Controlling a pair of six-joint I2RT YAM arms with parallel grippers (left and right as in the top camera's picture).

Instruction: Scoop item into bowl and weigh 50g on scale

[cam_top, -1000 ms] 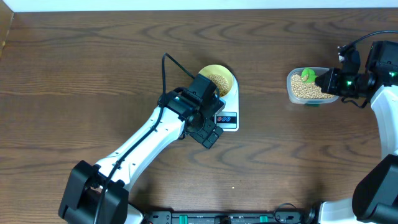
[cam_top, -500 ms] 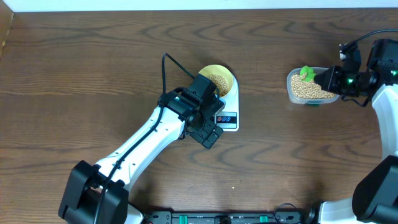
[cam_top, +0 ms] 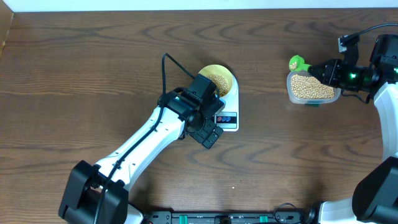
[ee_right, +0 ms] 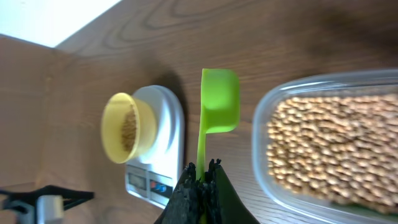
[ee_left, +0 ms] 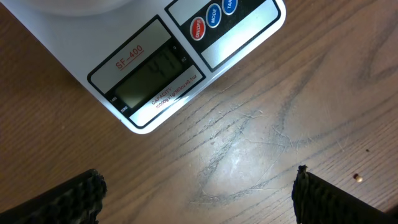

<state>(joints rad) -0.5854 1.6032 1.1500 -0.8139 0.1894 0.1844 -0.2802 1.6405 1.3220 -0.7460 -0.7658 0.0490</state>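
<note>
The pale-yellow bowl (cam_top: 220,79) sits on the white scale (cam_top: 231,119) and holds some beans (ee_right: 129,127). My left gripper (cam_top: 209,134) hangs open just in front of the scale's display end. Its two fingers stand wide apart over bare wood (ee_left: 199,196), and the display (ee_left: 152,71) shows above them. My right gripper (cam_top: 326,71) is shut on the handle of a green scoop (cam_top: 297,62). The scoop's head is in the air just left of the tub of beans (cam_top: 311,87). In the right wrist view no beans show in the scoop (ee_right: 219,99).
The clear plastic tub (ee_right: 264,155) stands at the right of the table, about a hand's width from the scale. A black cable (cam_top: 169,62) loops up from the left arm beside the bowl. The table's back edge meets a white wall.
The right gripper has lifted the green scoop out of the tub and carried it a little left and back. The left arm and the bowl have not moved.
</note>
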